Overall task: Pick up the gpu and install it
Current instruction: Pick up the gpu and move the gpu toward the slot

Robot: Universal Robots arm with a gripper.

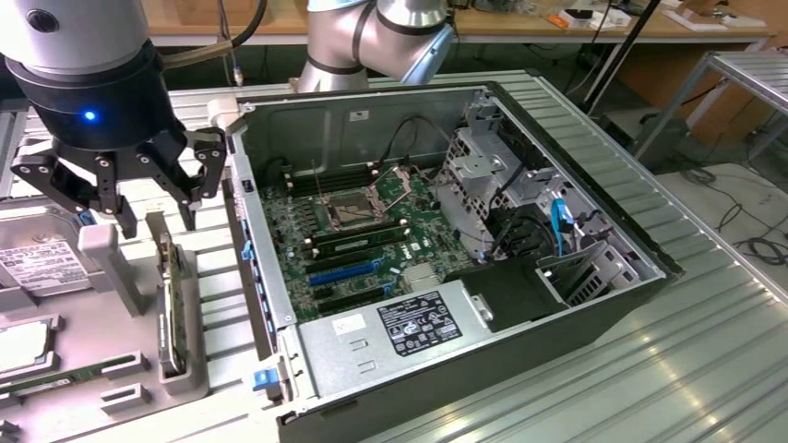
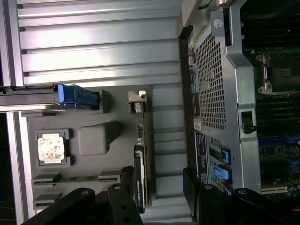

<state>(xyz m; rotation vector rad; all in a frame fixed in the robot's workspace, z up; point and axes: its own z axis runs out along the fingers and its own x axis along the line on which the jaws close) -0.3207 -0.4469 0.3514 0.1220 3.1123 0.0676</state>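
The gpu [image 1: 168, 300] stands on edge in a slot of the grey holder tray [image 1: 136, 277], to the exterior view's left of the open computer case [image 1: 542, 305]. In the wrist view the gpu [image 2: 143, 154] is a thin dark card with a silver end bracket [image 2: 137, 96]. My gripper [image 1: 158, 220] hangs open just above the card's far end, its black fingers [image 1: 125, 208] on either side and not touching it. In the wrist view, the gripper [image 2: 157, 199] straddles the card's edge. The motherboard [image 1: 369, 235] lies exposed inside the case with blue slots [image 1: 345, 273].
A silver hard drive [image 1: 37, 263] and a green memory stick [image 1: 55, 378] lie in the tray beyond the gpu. A processor chip [image 2: 50, 148] sits in its own pocket. The case wall [image 1: 253, 268] rises close beside the tray. Drive cage and cables [image 1: 493, 194] crowd the case's far side.
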